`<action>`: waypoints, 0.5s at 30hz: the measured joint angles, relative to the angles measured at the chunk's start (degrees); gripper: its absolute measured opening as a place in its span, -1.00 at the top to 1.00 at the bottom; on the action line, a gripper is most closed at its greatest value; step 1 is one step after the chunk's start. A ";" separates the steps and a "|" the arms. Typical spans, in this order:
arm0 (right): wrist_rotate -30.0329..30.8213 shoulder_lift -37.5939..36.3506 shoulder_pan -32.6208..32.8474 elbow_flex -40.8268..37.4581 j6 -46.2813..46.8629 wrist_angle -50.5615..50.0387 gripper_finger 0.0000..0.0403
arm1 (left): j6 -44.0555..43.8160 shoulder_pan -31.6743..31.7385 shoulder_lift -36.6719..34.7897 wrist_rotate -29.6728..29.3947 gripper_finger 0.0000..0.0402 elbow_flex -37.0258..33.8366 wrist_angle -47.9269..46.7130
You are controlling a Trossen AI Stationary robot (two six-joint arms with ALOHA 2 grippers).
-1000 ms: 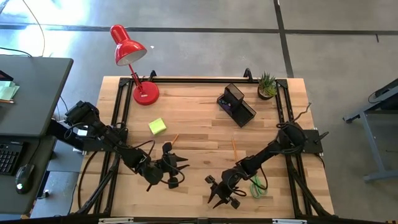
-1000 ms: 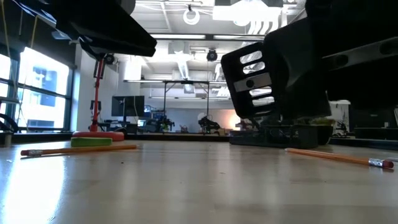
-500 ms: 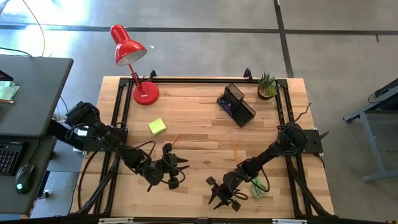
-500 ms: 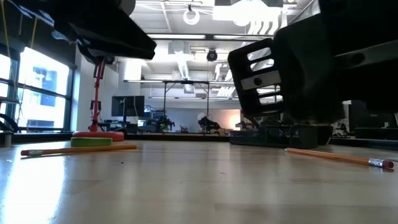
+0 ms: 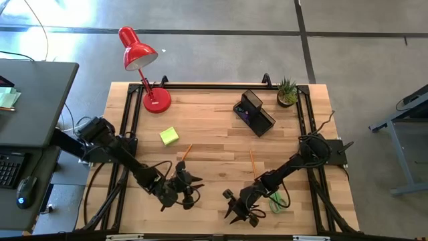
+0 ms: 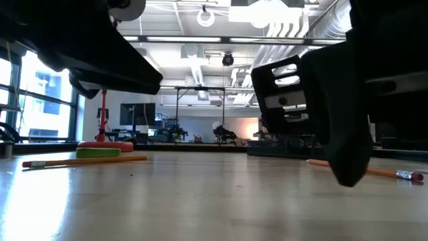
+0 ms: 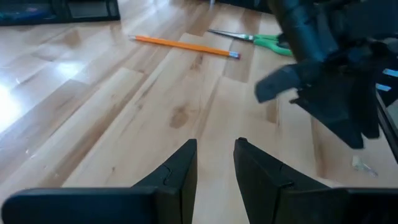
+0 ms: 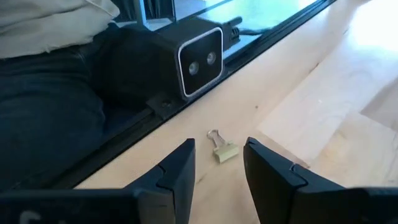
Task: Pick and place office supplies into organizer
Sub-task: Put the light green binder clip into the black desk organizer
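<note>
Planks of pale wood lie under both dark tools [image 5: 188,189] [image 5: 239,209], each part-open, holding nothing.

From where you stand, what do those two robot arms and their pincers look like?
Both are dark, jointed arms with loose black cables along them. The left gripper and right gripper each end in two flat, matte black fingers with stepped inner edges.

The left gripper [image 5: 189,192] slid a little nearer the table's front edge and sank lower; the right gripper crept slightly toward the front edge too, and dropped lower over the wood.
</note>
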 joint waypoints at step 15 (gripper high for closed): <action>-1.11 3.08 -1.16 0.17 -0.47 5.84 0.36 | 0.02 -1.25 0.32 -3.37 0.54 0.00 -1.54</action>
